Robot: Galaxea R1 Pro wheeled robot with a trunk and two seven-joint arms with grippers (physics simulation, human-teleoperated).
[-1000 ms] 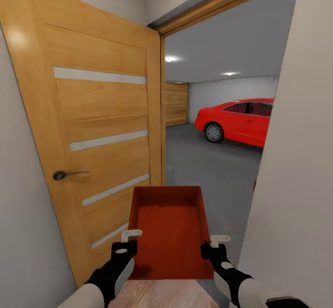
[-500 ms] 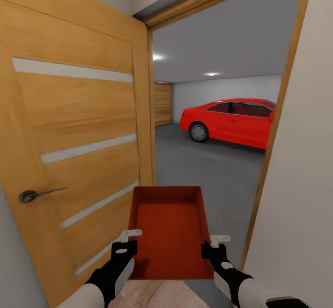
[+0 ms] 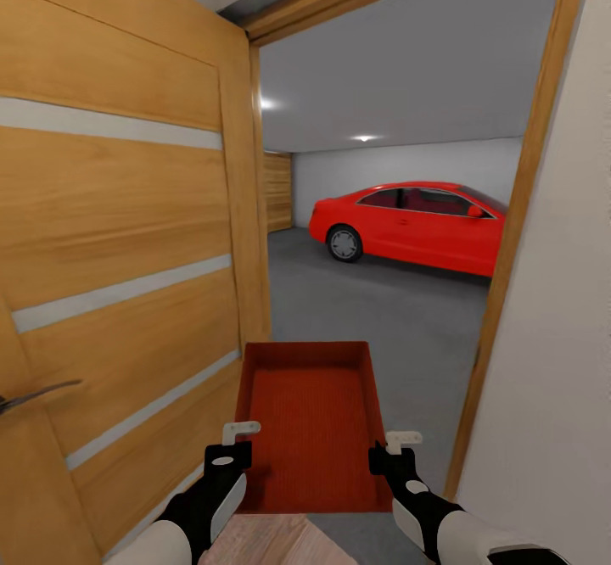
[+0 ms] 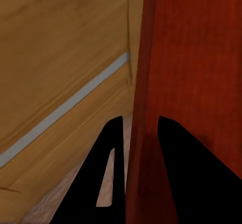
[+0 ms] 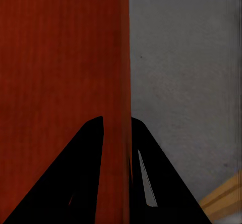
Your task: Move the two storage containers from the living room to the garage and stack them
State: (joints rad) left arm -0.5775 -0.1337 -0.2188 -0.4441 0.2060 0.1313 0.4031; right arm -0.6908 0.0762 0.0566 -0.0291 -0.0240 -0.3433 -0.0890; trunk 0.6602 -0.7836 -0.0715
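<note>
Forward travel since the earlier frame has brought my head camera closer to the doorway: the wooden door (image 3: 119, 276) at 9 o'clock now looms larger, and more of the red car (image 3: 412, 226) at 1 o'clock is exposed. I carry one storage container (image 3: 310, 425) centred in front of me at 6 o'clock, held level above the threshold. My left gripper (image 3: 239, 431) is clamped on its left wall, one finger inside and one outside; my right gripper (image 3: 397, 441) is clamped likewise on the right wall. The wrist views confirm both pinches on the thin red wall.

Step in hand, as I judge it: transporting the container into the garage. The garage floor (image 3: 382, 310) lies ahead at 12 o'clock. Next move calls for driving straight through, keeping clear of the door and the right door frame (image 3: 518, 234), then lowering the container onto the concrete.
</note>
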